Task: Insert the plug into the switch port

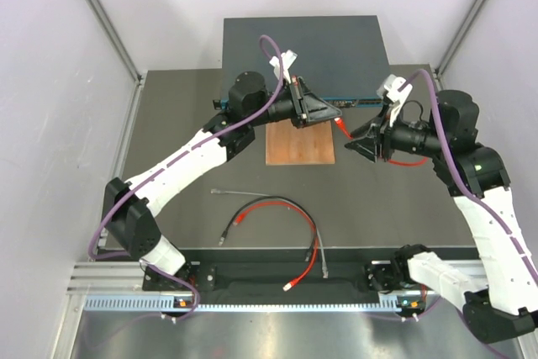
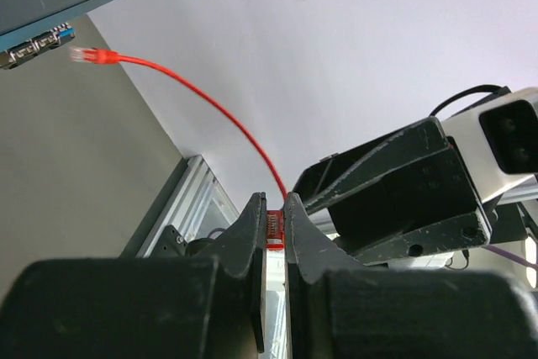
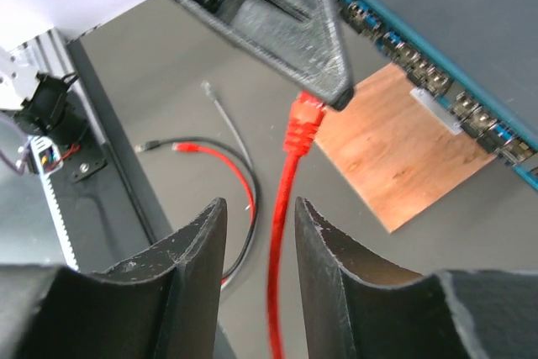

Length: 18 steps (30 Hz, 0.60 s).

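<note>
The switch (image 1: 303, 52) is a dark blue-grey box at the table's back, with a teal port face (image 3: 437, 81) toward me. My left gripper (image 1: 332, 111) hovers just in front of that face and is shut on the red plug (image 2: 275, 229) of a red cable (image 3: 282, 233). In the right wrist view the plug's boot (image 3: 304, 119) hangs below the left fingers. My right gripper (image 3: 259, 212) is open. The cable runs between its fingers without being clamped. The cable's other plug (image 2: 88, 55) floats near the switch's ports (image 2: 34, 46).
A brown wooden board (image 1: 300, 145) lies in front of the switch, below the left gripper. Loose black and red cables (image 1: 277, 212) and a grey cable (image 1: 324, 258) lie on the near half of the table. Aluminium frame posts stand at the back corners.
</note>
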Each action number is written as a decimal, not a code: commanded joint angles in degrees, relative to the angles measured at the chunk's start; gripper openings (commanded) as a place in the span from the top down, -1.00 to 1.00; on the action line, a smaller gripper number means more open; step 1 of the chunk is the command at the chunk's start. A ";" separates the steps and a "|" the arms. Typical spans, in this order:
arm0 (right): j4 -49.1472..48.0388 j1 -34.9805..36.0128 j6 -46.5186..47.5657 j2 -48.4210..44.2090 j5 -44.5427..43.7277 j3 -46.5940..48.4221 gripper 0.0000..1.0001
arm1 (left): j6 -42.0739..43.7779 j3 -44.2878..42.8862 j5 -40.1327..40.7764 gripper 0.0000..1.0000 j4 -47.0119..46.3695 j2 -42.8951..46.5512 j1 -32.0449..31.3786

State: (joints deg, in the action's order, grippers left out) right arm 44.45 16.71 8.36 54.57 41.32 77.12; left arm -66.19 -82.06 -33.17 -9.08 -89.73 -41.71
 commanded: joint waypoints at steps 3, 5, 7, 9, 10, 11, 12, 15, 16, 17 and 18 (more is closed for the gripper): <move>-6.56 0.78 -1.94 0.37 -1.42 -0.57 0.24 | -1.83 0.06 -0.41 1.00 -5.42 0.79 -0.21; -7.18 0.78 -1.94 0.45 -1.68 -0.74 0.27 | -2.27 0.32 -0.49 1.00 -5.68 0.79 -0.21; -8.05 0.78 -2.38 0.63 -1.94 -1.01 0.30 | -2.36 0.32 -0.49 1.00 -5.95 0.79 -0.21; -8.50 0.96 -2.73 0.80 -2.03 -1.10 0.35 | -2.62 0.41 -0.58 1.00 -6.21 0.79 -0.21; -8.59 0.87 -2.74 0.81 -2.03 -1.10 0.35 | -2.71 0.41 -0.67 1.00 -6.30 0.70 -0.21; -8.76 0.87 -2.82 1.15 -2.21 -1.10 0.36 | -2.97 0.50 -0.67 1.00 -6.65 0.70 -0.21; -8.76 0.87 -2.82 1.16 -2.30 -1.18 0.38 | -3.15 0.50 -0.84 1.00 -6.82 0.79 -0.21; -9.38 0.96 -2.82 1.42 -2.30 -1.36 0.55 | -3.41 0.59 -0.76 1.00 -6.91 0.61 -0.21; -9.29 0.96 -3.08 1.59 -2.30 -1.27 0.55 | -3.42 0.59 -0.84 1.00 -7.09 0.53 -0.21; -9.20 0.96 -3.09 1.77 -2.12 -1.36 0.53 | -3.50 0.59 -0.85 1.00 -7.18 0.70 -0.21; -9.11 1.04 -3.09 1.77 -2.03 -1.45 0.48 | -3.76 0.59 -0.85 1.00 -7.18 0.70 -0.21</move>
State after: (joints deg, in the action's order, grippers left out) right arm 38.39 16.78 5.63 56.01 39.31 75.72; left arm -68.86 -81.73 -33.17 -10.85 -89.73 -41.69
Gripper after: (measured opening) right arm 0.245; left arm 0.102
